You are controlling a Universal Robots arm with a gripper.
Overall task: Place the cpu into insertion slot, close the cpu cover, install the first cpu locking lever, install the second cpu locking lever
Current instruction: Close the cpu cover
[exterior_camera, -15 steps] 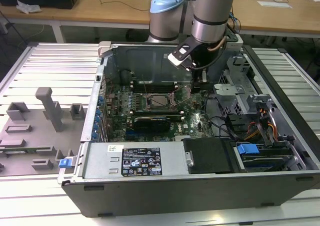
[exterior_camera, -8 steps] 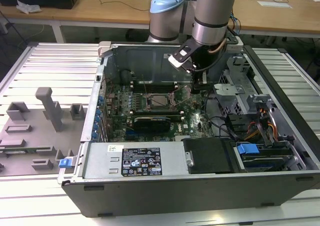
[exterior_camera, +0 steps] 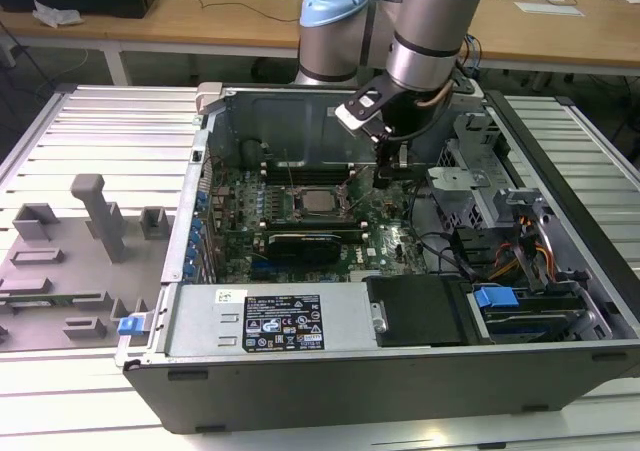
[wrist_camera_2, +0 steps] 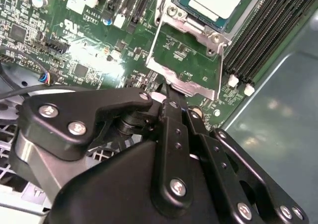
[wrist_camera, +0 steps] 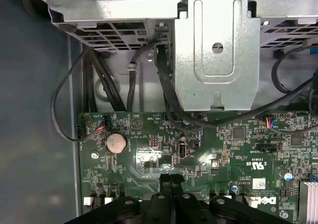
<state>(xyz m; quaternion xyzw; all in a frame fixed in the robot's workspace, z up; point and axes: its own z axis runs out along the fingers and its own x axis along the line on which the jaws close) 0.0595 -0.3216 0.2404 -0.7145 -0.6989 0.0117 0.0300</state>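
The hand (exterior_camera: 388, 171) is pictured inside an open computer case (exterior_camera: 190, 231) set on a slatted bench (exterior_camera: 100, 121). In the exterior view it is poised over the green board (exterior_camera: 395, 226), just to the exterior view's right of the cpu (exterior_camera: 318, 203), which is seen lying flat in the insertion slot (exterior_camera: 297, 203).

In the second wrist view the hand is shown clenched, its tip set at the free edge of the cpu cover (wrist_camera_2: 194, 85) — a thin silver frame standing open beside the seated chip, with bare board visible through its window. Whether that edge is pinched or merely touched cannot be told.

The cover is judged to be light, stiff and hinged, so it is best taken by its free edge and swung over rather than lifted. The cpu is reckoned fragile and better left untouched.

In the first wrist view the closed fingertips are framed against the board — a coin cell (wrist_camera: 116, 142), black cables (wrist_camera: 166, 90) and a metal bracket (wrist_camera: 213, 50) are seen beyond them.
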